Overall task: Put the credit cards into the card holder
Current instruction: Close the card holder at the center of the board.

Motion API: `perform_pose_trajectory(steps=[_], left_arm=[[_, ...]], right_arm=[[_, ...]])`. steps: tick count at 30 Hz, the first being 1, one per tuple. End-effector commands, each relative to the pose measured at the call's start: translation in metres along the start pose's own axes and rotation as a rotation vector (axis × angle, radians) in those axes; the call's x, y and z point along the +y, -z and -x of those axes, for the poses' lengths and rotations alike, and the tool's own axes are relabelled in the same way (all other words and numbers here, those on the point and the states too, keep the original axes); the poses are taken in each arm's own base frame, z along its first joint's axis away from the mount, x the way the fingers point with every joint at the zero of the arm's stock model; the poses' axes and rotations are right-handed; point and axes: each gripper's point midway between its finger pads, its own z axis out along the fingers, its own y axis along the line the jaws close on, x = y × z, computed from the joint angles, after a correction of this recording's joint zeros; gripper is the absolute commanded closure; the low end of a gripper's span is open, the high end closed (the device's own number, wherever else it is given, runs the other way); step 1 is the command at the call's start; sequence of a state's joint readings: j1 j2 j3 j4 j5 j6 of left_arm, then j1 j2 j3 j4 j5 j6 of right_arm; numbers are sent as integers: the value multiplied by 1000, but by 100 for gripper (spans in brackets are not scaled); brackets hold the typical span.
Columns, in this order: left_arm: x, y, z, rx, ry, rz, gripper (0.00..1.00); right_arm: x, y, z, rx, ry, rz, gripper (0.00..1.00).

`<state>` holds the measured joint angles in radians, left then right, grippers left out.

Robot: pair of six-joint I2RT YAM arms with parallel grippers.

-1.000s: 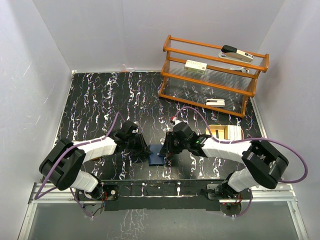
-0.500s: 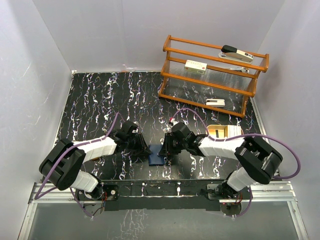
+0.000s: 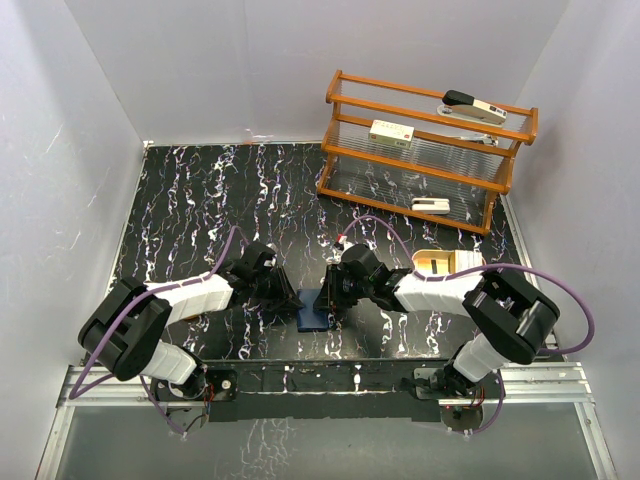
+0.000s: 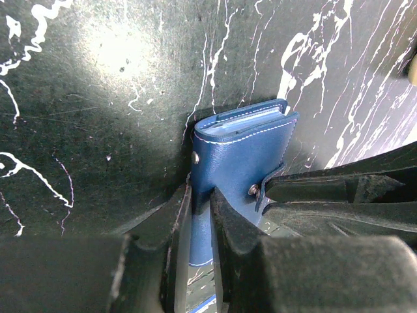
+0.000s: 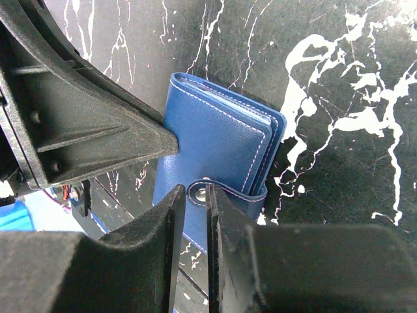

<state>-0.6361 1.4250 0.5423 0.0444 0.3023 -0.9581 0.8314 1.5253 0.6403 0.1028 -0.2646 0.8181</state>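
left gripper (image 4: 201, 222) pinches the card holder (image 4: 244, 147) just ahead — right gripper (image 5: 207, 208) nips its snap tab (image 5: 202, 193). it looks soft and light, so hold the edges

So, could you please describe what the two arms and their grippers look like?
Both the left arm and right arm have white shells between black joints, with bulky black shoulder housings. A purple cable loops along each. The left gripper and right gripper are black, each with two flat, grainy matte fingers on ribbed triangular mounts. No markings are legible.
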Motion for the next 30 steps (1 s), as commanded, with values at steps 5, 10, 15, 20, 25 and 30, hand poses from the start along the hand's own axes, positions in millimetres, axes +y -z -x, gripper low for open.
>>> perform_pose_trajectory(steps=[5,10,15,20,25,30], left_arm=[[-2,2,-8,25,19,-22,86],[-4,2,-9,30,29,-34,86],[-5,2,-10,33,36,-43,86],[-10,5,-10,30,46,-64,86],[-20,7,-13,39,75,-121,85],[-10,6,-13,27,75,-82,84]], right_arm=[[3,-9,12,-42,30,-12,84],[-1,-10,15,-61,46,-45,85],[-5,-12,16,-65,71,-84,86],[-5,-14,15,-70,89,-108,86],[-9,-16,12,-74,110,-153,88],[-3,-9,14,-93,118,-155,88]])
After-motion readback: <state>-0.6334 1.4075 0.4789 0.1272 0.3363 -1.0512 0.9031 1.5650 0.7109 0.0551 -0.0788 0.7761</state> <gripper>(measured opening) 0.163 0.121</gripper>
